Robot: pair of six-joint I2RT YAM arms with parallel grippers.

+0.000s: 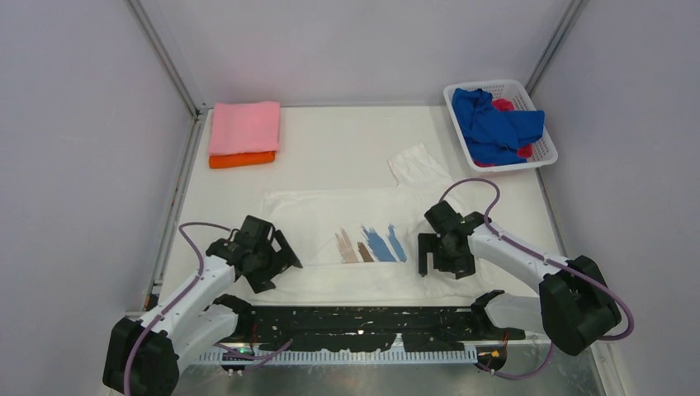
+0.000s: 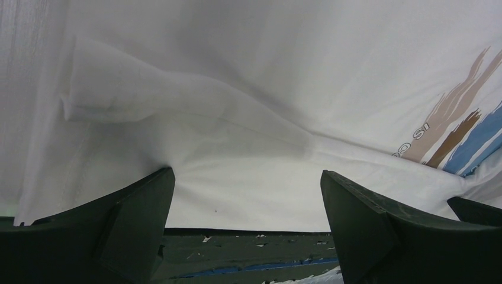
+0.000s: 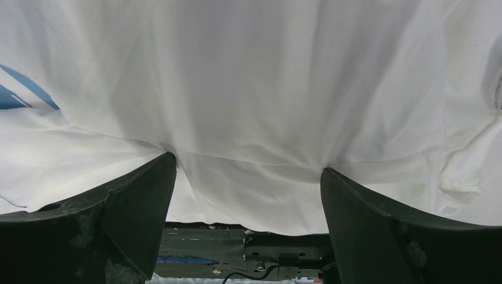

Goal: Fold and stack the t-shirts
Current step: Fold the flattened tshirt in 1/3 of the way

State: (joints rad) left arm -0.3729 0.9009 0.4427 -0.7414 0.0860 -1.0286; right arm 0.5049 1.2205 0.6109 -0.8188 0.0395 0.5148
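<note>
The white t-shirt [image 1: 330, 219] lay spread flat across the near middle of the table [image 1: 347, 136], its brown and blue print [image 1: 371, 245] facing up and one sleeve [image 1: 419, 163] pointing toward the far right. Its near edge reached the black strip [image 1: 363, 326] along the table's near side.

The left gripper [image 1: 276, 260] stood over the shirt's near-left part, jaws wide apart, with both fingertips [image 2: 160, 180] pressed onto the cloth – nothing clamped. The right gripper [image 1: 442, 256] stood over the near-right part in the same state, with its fingers [image 3: 163, 165] spread and touching the fabric.

At the far left, a folded pink t-shirt [image 1: 244, 128] sat on top of a folded orange t-shirt [image 1: 241, 160]. At the far right, the white basket [image 1: 545, 157] held a crumpled blue t-shirt [image 1: 495, 124] – a red t-shirt [image 1: 503, 105] showed beneath it
</note>
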